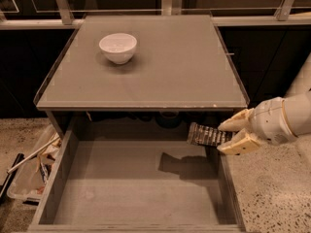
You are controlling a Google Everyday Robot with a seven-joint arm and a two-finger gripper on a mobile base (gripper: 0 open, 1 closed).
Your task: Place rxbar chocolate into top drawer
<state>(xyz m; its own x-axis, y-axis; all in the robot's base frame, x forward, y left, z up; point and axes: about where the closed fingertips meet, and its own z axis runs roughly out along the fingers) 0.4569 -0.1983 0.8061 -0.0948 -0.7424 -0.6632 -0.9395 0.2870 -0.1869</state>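
Note:
My gripper (229, 136) comes in from the right and is shut on the rxbar chocolate (206, 134), a flat dark bar with pale lettering. The bar sticks out leftward from the pale fingers (238, 145) and hangs level above the right rear part of the top drawer (136, 183). The drawer is pulled out wide open under the tabletop, its flat grey bottom bare. The bar's shadow lies on the drawer floor below it.
A white bowl (118, 47) stands on the grey tabletop (170, 67) at the back left. A clear bin with clutter (29, 171) sits on the speckled floor left of the drawer. Dark cabinets and a railing run behind the table.

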